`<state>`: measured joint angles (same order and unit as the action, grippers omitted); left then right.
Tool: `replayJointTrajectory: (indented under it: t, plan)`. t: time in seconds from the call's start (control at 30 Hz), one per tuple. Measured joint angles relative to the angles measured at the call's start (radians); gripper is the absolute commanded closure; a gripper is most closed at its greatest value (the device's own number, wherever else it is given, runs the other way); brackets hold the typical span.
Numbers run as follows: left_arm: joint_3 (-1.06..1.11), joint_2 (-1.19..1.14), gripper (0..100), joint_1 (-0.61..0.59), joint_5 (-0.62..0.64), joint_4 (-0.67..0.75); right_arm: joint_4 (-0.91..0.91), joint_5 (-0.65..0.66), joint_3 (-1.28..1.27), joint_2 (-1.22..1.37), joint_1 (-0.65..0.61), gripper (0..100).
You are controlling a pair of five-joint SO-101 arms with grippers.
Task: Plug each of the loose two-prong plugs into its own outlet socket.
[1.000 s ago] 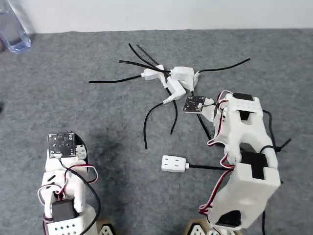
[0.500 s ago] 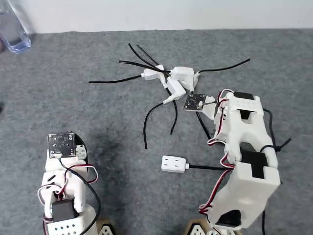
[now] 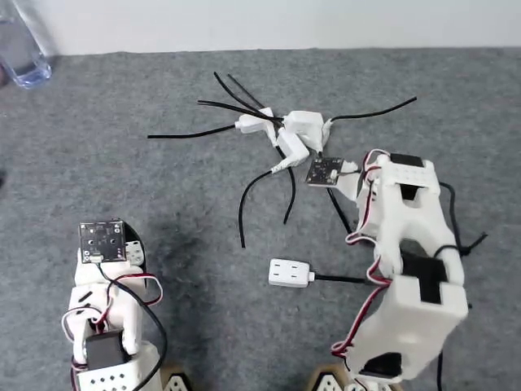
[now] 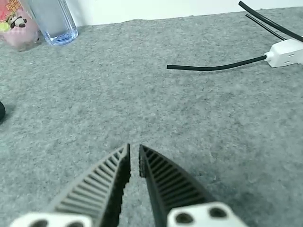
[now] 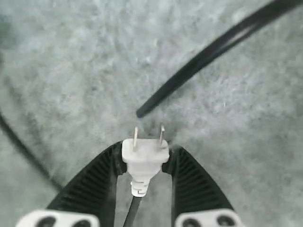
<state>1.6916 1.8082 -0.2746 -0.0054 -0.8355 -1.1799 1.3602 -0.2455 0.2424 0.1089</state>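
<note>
The right gripper (image 5: 146, 150) is clamped on a white two-prong plug (image 5: 145, 159). The plug's body is pinched squarely between the jaws, and both prongs stick out past the tips over the grey carpet (image 5: 71, 56) (a black cord end (image 5: 142, 112) lies just ahead). The left gripper (image 4: 134, 152) sits above the carpet, jaws all but touching, holding nothing. A white outlet socket (image 3: 291, 272) lies beside the right arm (image 3: 411, 244), apart from the tangle of plugs and cords (image 3: 286, 134).

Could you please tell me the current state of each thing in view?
Right hand, shut on the two-prong plug.
Two-prong plug, held, prongs bare, not inserted.
Left hand, shut, empty.
Outlet socket, lying flat, nothing plugged in.
White cord ends, heaped together, ungripped.
</note>
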Motion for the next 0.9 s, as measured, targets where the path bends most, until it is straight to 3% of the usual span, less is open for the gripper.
replayJointTrajectory:
  t: [0.27,0.53,0.7,0.9]
  plan:
    - [0.0,0.0,96,0.025,0.002,-0.018,-0.215,-0.029,0.0,-0.255,-0.078,99.0]
    - [0.0,0.0,97,0.302,-0.002,-0.275,-0.413,-0.074,0.0,-0.545,-0.213,99.0]
    - [0.0,0.0,97,0.348,0.04,-0.101,-0.496,-0.153,0.0,-0.724,-0.321,99.0]
    - [0.0,0.0,99,0.453,0.298,0.187,-0.503,-0.304,-0.035,-0.822,-0.416,99.0]
